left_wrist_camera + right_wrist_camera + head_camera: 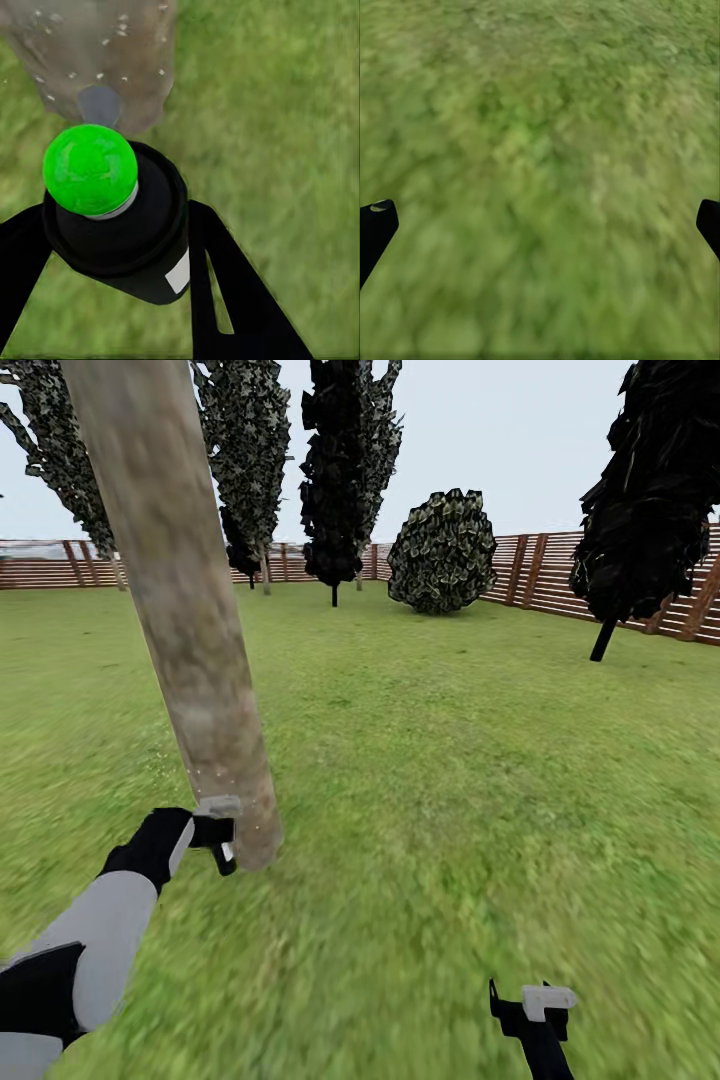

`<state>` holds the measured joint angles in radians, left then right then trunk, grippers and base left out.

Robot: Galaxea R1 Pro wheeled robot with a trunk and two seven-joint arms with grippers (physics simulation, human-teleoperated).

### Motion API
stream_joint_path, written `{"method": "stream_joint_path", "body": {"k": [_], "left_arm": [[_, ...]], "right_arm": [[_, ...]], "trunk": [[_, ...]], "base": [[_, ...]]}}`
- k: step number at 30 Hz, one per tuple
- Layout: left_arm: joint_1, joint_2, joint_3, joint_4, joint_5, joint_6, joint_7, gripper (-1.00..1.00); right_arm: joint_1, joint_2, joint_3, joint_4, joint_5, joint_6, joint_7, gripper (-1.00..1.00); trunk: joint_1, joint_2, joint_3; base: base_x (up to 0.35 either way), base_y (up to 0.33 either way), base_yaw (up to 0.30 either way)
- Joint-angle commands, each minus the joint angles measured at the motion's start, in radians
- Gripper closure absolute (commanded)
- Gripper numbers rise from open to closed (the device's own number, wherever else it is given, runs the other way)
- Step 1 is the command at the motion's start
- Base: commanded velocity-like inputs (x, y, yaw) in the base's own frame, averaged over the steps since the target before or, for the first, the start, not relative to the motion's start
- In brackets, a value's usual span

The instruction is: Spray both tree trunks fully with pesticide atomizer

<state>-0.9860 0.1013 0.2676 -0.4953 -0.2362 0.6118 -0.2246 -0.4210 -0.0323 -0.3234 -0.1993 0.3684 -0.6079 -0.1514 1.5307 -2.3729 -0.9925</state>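
Note:
A tan-grey tree trunk (190,630) leans up from the lawn at the left, its crown out of the picture. My left gripper (222,842) is a little way off from the lower trunk. In the left wrist view it (120,225) is shut on the pesticide atomizer (124,240), a black can with a round green top (90,169), and the nozzle end faces the trunk (97,52). Small white specks dot the bark there. My right gripper (520,1008) hangs low at the front right; its fingertips (376,223) stand wide apart over bare grass.
Green lawn (450,760) stretches ahead to a brown slat fence (540,565). Dark narrow trees (345,470) and a round bush (442,550) stand along the back, and another dark tree (650,490) is at the right.

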Motion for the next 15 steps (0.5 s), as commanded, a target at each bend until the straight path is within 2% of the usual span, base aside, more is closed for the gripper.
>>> {"method": "stream_joint_path", "body": {"k": [1, 2, 3, 4, 5, 6, 7, 8, 10, 12, 15], "left_arm": [[-0.012, 0.021, 0.004, -0.002, -0.008, 0.029, -0.010, 1.00], [-0.016, 0.042, 0.003, -0.003, -0.007, 0.040, -0.011, 1.00], [-0.021, 0.099, 0.002, -0.003, -0.006, 0.053, -0.031, 1.00], [-0.022, 0.123, 0.001, -0.003, -0.006, 0.055, -0.058, 1.00], [-0.022, 0.132, 0.000, -0.003, -0.007, 0.056, -0.078, 1.00], [-0.022, 0.136, -0.001, -0.003, -0.010, 0.056, -0.095, 1.00], [-0.022, 0.136, -0.017, -0.003, -0.021, 0.058, -0.111, 1.00], [-0.023, 0.130, -0.059, -0.004, -0.031, 0.066, -0.121, 1.00], [-0.035, 0.119, -0.104, -0.006, -0.034, 0.097, -0.128, 1.00], [-0.038, 0.121, -0.110, -0.006, -0.034, 0.105, -0.129, 1.00], [-0.038, 0.128, -0.111, -0.005, -0.032, 0.110, -0.130, 1.00]], "right_arm": [[-0.001, 0.000, -0.003, 0.001, 0.011, -0.003, -0.007, -1.00], [-0.001, 0.000, -0.003, 0.001, 0.011, -0.003, -0.007, -1.00], [-0.001, 0.000, -0.003, 0.001, 0.011, -0.003, -0.007, -1.00], [-0.001, 0.000, -0.003, 0.001, 0.011, -0.003, -0.007, -1.00], [-0.001, 0.000, -0.003, 0.001, 0.011, -0.003, -0.007, -1.00], [-0.001, 0.000, -0.003, 0.001, 0.012, -0.003, -0.007, -1.00], [-0.001, 0.000, -0.003, 0.001, 0.012, -0.003, -0.007, -1.00], [-0.001, 0.000, -0.003, 0.001, 0.012, -0.003, -0.007, -1.00], [-0.001, 0.000, -0.003, 0.001, 0.012, -0.003, -0.007, -1.00], [-0.001, 0.000, -0.003, 0.001, 0.012, -0.003, -0.007, -1.00], [-0.001, 0.000, -0.003, 0.001, 0.011, -0.003, -0.007, -1.00]], "trunk": [[0.000, 0.000, -0.001], [0.000, 0.000, -0.001], [0.000, 0.000, -0.001], [0.000, 0.000, -0.001], [0.000, 0.000, -0.001], [0.000, 0.000, -0.001], [0.000, 0.000, -0.001], [0.000, 0.000, -0.001], [0.000, 0.000, -0.001], [0.000, 0.000, -0.001], [0.000, 0.000, -0.001]], "base": [[0.000, 0.000, 0.000], [0.000, 0.000, 0.000], [0.000, 0.000, 0.000], [0.000, 0.000, 0.000], [0.000, 0.000, 0.000], [0.000, 0.000, 0.000], [0.000, 0.000, 0.000], [0.000, 0.000, 0.000], [0.000, 0.000, 0.000], [0.000, 0.000, 0.000], [0.000, -0.177, 0.000]]}}
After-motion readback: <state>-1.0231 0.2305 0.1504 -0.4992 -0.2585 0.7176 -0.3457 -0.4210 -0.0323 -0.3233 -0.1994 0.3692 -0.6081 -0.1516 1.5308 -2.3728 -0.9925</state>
